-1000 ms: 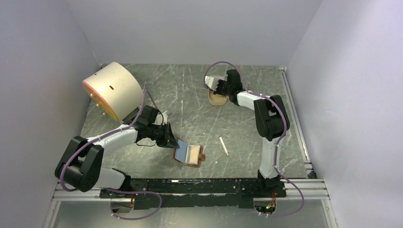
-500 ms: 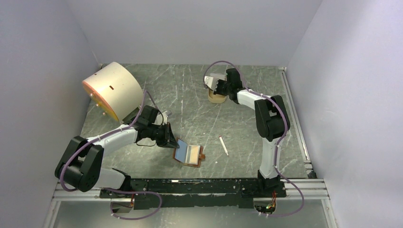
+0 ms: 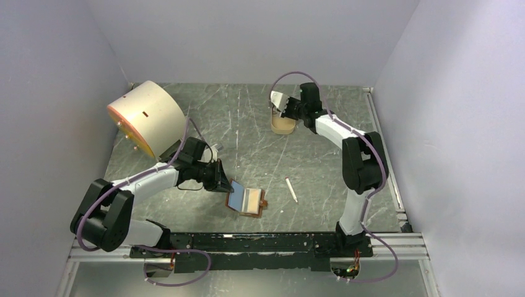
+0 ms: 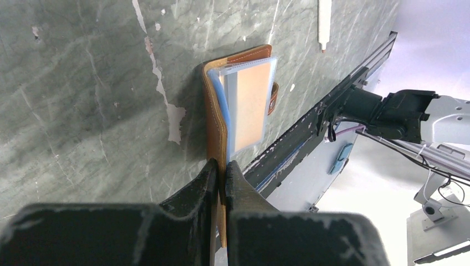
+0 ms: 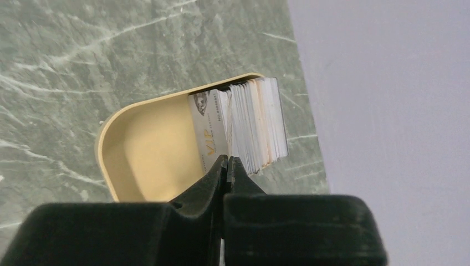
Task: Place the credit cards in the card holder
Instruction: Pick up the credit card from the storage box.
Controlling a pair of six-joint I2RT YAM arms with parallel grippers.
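Observation:
The brown card holder (image 3: pixel 247 201) lies open near the front middle of the table, with its light blue inside and clear sleeves facing up. My left gripper (image 3: pixel 224 179) is shut on the holder's left cover (image 4: pixel 213 111) and holds it upright. A stack of several white credit cards (image 5: pixel 255 122) stands on edge at the back end of the tan oval tray (image 5: pixel 144 149). My right gripper (image 5: pixel 226 163) is shut at the near edge of that stack and appears to pinch one card. From above, the right gripper (image 3: pixel 280 110) hangs just over the tray (image 3: pixel 283 127) at the back.
A big cream drum (image 3: pixel 145 117) lies on its side at the back left. A thin white pen-like stick (image 3: pixel 291 189) lies right of the card holder. The black rail (image 3: pixel 260 242) runs along the front edge. Walls close in on three sides.
The right arm has swung its elbow to the right and its gripper has shifted slightly up and back over the tray. The left arm and the card holder have not moved.

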